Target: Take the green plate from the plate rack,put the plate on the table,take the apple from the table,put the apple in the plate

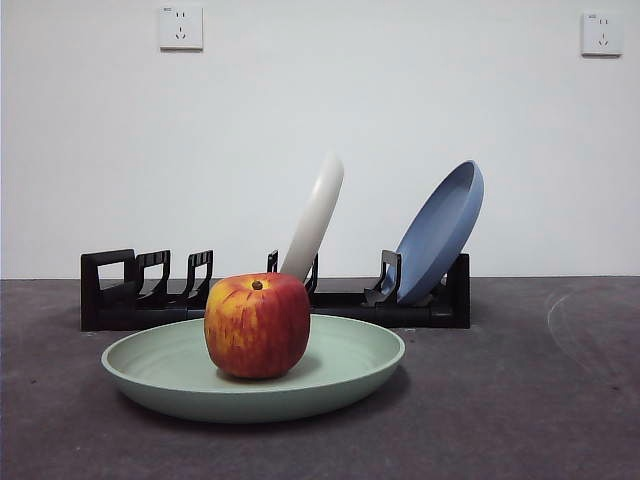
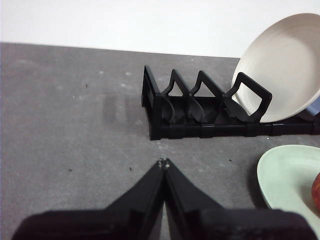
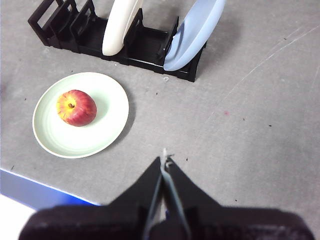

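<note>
- The apple point(image 1: 257, 325) sits inside the green plate point(image 1: 150, 365), which lies flat on the table point(image 1: 520, 400) just in front of the plate rack point(image 1: 120, 290).
- A cream plate point(image 1: 315, 215) and a blue plate point(image 1: 440, 232) lean in the rack.
- The left gripper point(image 2: 163, 162) hangs over bare table near the rack's left end, jaws closed together and empty.
- The right gripper point(image 3: 164, 160) is high, right of the green plate, jaws pressed together, holding nothing.

The apple point(image 1: 257, 325) sits in the green plate point(image 1: 340, 375), which lies flat on the table point(image 1: 540, 400) in front of the plate rack point(image 1: 120, 300). Two more plates lean in the rack's slots: a white plate point(image 1: 315, 215) near the middle and a blue plate point(image 1: 440, 235) at the end away from the loop handle. The right gripper point(image 3: 164, 162) hovers with the plate and apple off to one side of its fingertips and the rack beyond them. The left gripper point(image 2: 163, 162) points at the rack's handle end.
</note>
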